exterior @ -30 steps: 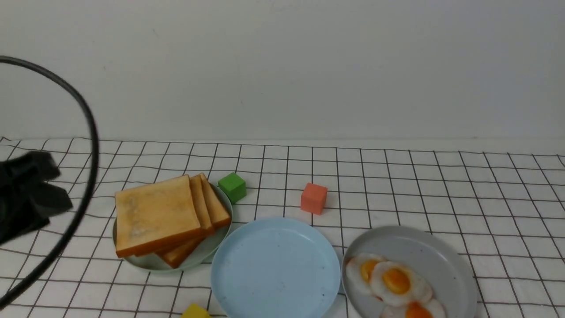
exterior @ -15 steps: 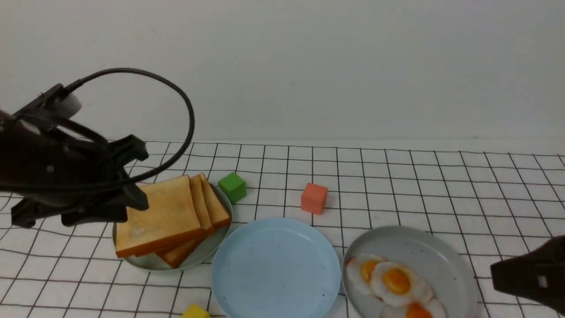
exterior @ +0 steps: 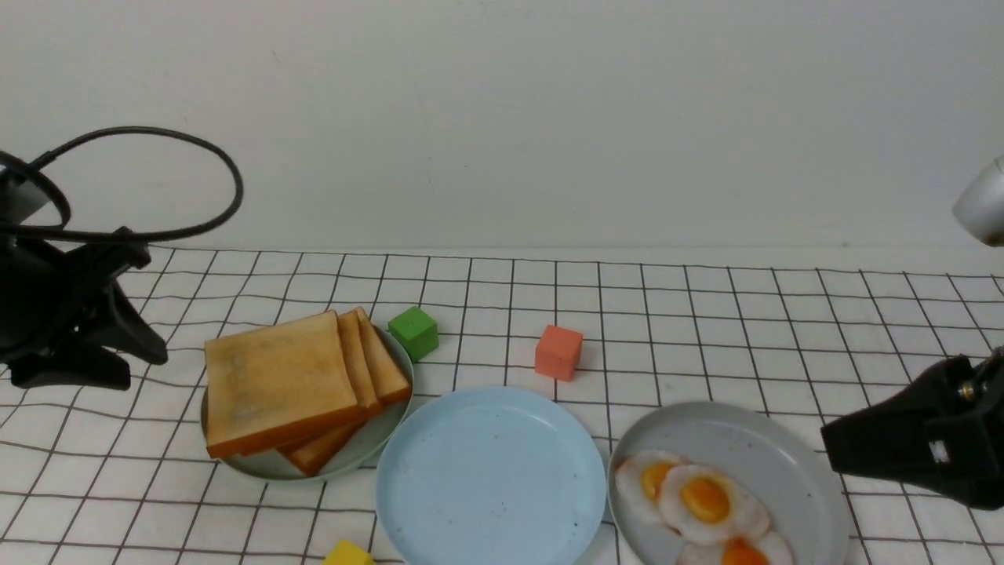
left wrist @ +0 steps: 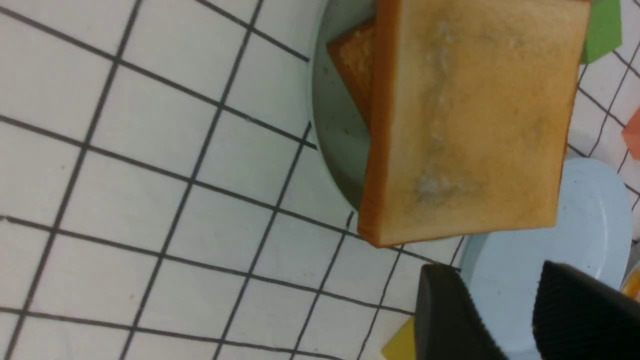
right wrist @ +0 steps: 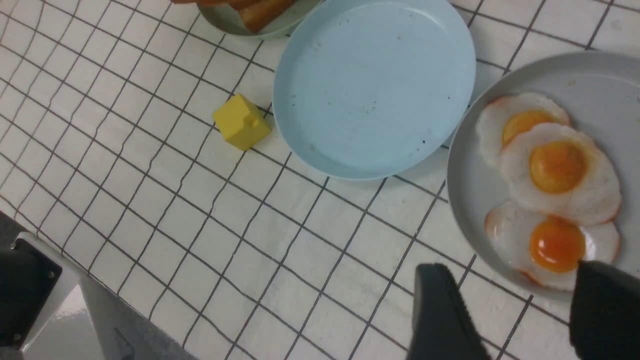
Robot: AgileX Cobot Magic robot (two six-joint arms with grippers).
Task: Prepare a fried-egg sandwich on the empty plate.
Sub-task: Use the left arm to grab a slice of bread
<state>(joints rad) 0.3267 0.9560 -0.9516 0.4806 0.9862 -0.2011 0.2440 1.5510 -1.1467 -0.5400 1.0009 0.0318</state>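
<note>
Covering the worktop [exterior: 784, 314], a white cloth with a black grid [exterior: 486, 298] is running back to a plain pale wall [exterior: 502, 118]. The round light blue speckled plate [exterior: 490, 479] is lying bare between stacked golden-brown toast slices [exterior: 278, 380] and white orange-yolked fried eggs [exterior: 703, 502]. Both arms' jaws are hanging apart, gripping nothing.
</note>
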